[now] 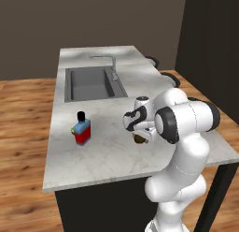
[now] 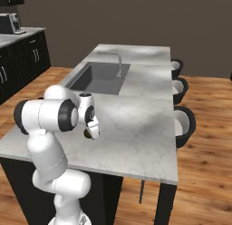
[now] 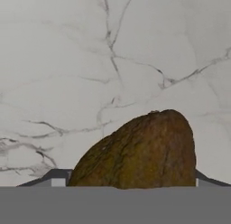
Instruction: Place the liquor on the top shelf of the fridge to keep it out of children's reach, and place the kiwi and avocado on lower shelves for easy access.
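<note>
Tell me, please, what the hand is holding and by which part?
The kiwi: the hand is closed around it, fingers at its sides on the counter.

White arm [image 1: 184, 133] bent over, elbow up high, hand pointing straight down. Gripper [image 1: 139, 138] low, close to the top it hangs over. Finger tips [image 3: 57, 179] standing apart, one on each side of a brown ball. Squeezing it.

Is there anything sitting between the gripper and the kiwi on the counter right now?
Nothing visible. The gripper is right over the kiwi on the marble counter, with the fruit between its fingers. The liquor stands well off to the side.
</note>
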You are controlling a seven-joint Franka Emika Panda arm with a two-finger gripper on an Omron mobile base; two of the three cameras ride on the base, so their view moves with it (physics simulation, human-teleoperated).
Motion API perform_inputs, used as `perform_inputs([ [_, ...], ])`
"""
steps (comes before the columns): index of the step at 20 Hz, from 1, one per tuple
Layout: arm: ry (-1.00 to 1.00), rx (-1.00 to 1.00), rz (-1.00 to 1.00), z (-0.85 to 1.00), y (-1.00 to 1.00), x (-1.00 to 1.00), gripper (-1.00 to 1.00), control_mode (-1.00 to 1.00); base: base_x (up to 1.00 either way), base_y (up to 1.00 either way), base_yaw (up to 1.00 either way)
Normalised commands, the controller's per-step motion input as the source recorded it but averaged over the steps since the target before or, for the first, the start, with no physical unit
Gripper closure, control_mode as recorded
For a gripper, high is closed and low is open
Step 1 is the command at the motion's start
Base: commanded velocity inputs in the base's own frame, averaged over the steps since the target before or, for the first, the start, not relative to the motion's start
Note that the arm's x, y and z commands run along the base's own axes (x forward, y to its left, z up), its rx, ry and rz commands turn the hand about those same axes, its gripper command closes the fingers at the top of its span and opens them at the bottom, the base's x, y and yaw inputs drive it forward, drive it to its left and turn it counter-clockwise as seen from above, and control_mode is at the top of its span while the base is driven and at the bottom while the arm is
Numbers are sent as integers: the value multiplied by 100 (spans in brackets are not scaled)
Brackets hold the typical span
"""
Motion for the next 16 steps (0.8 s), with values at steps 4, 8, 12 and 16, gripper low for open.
perform_inputs([
  [4, -1, 4, 2, 17, -4, -33, 100, -100, 0, 0, 0],
  [8, -13, 3, 15, 56, -5, -57, 100, -100, 0, 0, 0],
  [12, -14, 5, 26, 85, -23, -64, 100, -100, 0, 0, 0],
  [16, -11, 1, 33, 97, -11, -74, 100, -100, 0, 0, 0],
])
